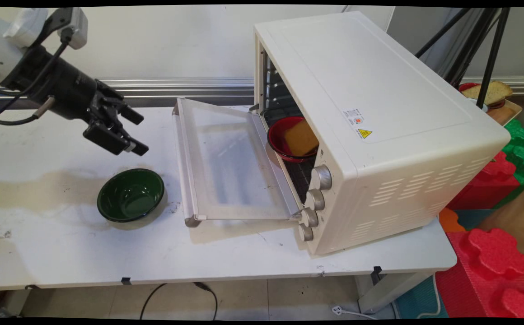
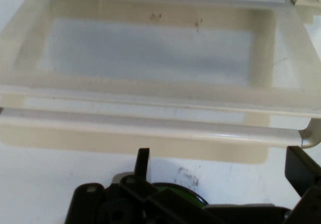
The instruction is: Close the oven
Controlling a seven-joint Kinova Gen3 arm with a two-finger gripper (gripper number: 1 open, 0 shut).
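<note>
White enamel toaster oven [image 1: 379, 113] is seen with its glass door [image 1: 230, 162] lowered, a red bowl with bread [image 1: 291, 137] inside; the black hand [image 1: 128, 131], spread and empty, is held at ten o'clock above a dark green bowl [image 1: 130, 195] on the surface [image 1: 63, 253].

Obscured items
Red bowl [image 1: 284, 142] partly hidden inside oven [image 1: 379, 135]; green bowl [image 2: 188, 198] mostly masked by gripper linkage.

I see a white table [image 1: 63, 253] with brownish stains on its left part. A green bowl [image 1: 130, 195] stands on it, left of centre. A white toaster oven [image 1: 379, 131] stands on the right part, its door [image 1: 226, 162] folded open toward the bowl.
</note>
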